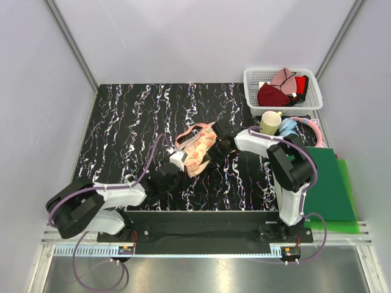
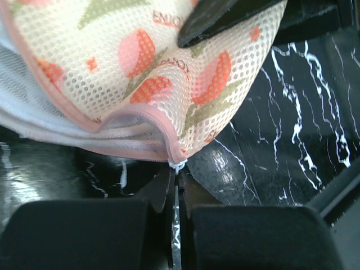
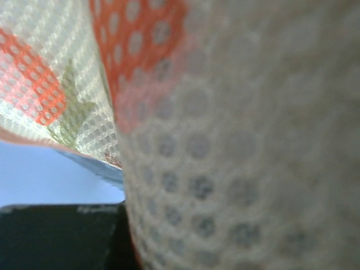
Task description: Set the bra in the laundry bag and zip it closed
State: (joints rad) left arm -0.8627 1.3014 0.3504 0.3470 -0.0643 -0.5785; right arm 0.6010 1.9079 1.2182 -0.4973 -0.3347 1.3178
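The left gripper's [image 2: 177, 175] jaws are pressed together on the white zip pull [image 2: 177, 165]. The laundry bag [image 2: 140, 67] lies just ahead of them, and its pink zip edge [image 2: 67, 112] runs off to the jaws' left. The right gripper [image 1: 221, 145] meets the bag's far side and holds the mesh.

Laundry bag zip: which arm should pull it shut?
Left. The left fingers are pinched on the white zip pull at the laundry bag's pink edge; the right fingers only hold the mesh.

laundry bag [image 2: 140, 67]: matt mesh cloth | table [image 1: 122, 134]: glossy marbled surface | basket [image 1: 250, 88]: plastic lattice
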